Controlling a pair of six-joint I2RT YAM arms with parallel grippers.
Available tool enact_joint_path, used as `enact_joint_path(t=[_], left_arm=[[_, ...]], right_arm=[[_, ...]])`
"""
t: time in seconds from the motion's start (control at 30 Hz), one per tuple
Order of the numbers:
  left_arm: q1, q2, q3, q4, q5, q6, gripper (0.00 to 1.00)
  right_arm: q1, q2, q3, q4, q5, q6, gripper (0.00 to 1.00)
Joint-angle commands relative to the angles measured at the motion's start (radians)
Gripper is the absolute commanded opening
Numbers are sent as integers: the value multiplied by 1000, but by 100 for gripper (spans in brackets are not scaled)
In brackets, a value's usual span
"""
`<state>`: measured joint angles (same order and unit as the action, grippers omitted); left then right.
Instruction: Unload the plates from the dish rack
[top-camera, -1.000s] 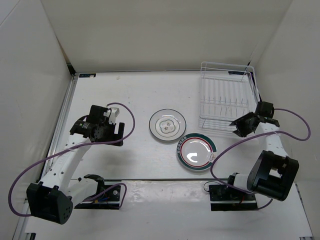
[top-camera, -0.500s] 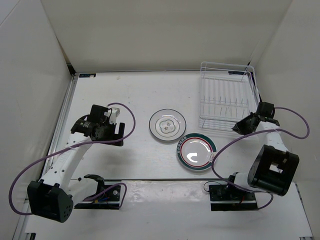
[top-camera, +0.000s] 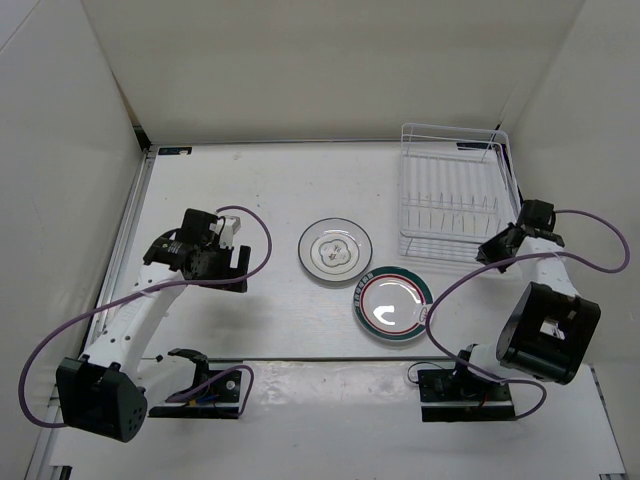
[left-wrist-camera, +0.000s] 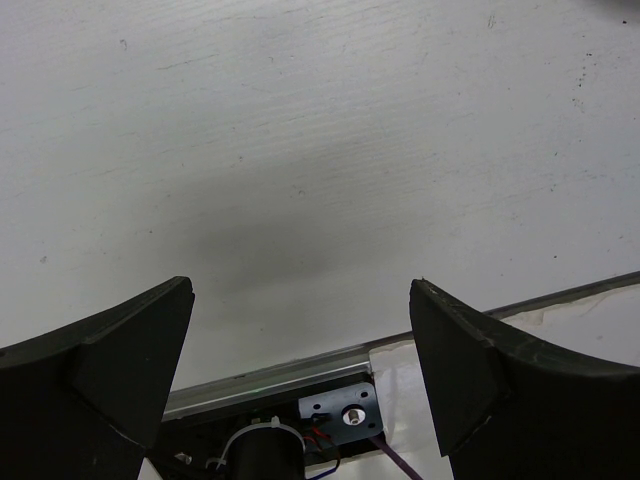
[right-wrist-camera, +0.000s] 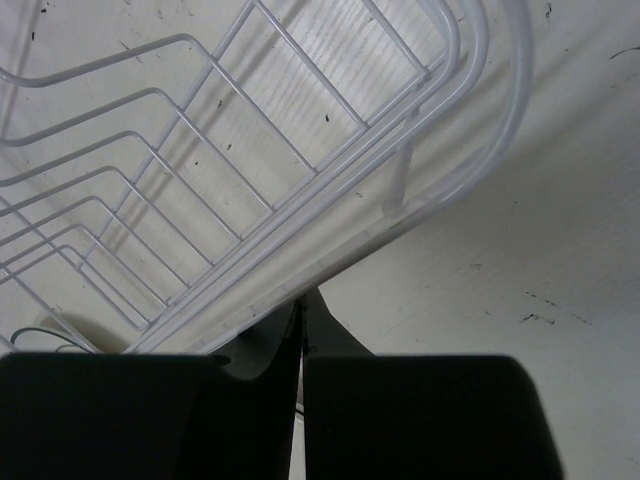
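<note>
The plain white plate with the flower centre (top-camera: 335, 250) lies flat on the table mid-centre. The plate with the green rim and red ring (top-camera: 392, 304) lies flat just right and nearer. The white wire dish rack (top-camera: 452, 195) stands at the back right with no plates in it; its rim fills the right wrist view (right-wrist-camera: 300, 200). My left gripper (top-camera: 238, 258) is open and empty over bare table, left of the plates (left-wrist-camera: 300, 300). My right gripper (top-camera: 490, 250) is shut and empty, just beside the rack's near right corner (right-wrist-camera: 303, 310).
White enclosure walls stand close on the left, back and right. A metal strip (top-camera: 320, 357) crosses the table near the arm bases. Purple cables (top-camera: 255, 225) loop from both arms. The left arm's base mount (left-wrist-camera: 340, 415) shows below its fingers.
My right arm has drawn back to the right, its gripper moving from the rack's front edge toward the near right corner. The left arm has barely shifted. The plates have not moved.
</note>
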<state>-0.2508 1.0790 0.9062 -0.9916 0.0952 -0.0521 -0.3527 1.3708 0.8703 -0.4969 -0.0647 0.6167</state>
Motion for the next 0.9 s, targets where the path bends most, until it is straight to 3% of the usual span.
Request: enact_joint_path(t=[0.0, 0.23, 0.43, 0.57, 0.87], left_arm=[[2, -1, 33, -2, 21, 5, 100], [1, -2, 33, -2, 24, 5, 100], [2, 1, 33, -4, 29, 5, 100], [1, 4, 34, -4, 32, 6, 100], [1, -1, 36, -4, 35, 5, 100]], right_arm=[[-9, 14, 62, 32, 2, -14, 3], [-2, -50, 50, 57, -116, -41, 17], [4, -104, 49, 44, -144, -45, 22], [12, -134, 39, 96, -240, -48, 26], [144, -141, 12, 196, -343, -69, 36]])
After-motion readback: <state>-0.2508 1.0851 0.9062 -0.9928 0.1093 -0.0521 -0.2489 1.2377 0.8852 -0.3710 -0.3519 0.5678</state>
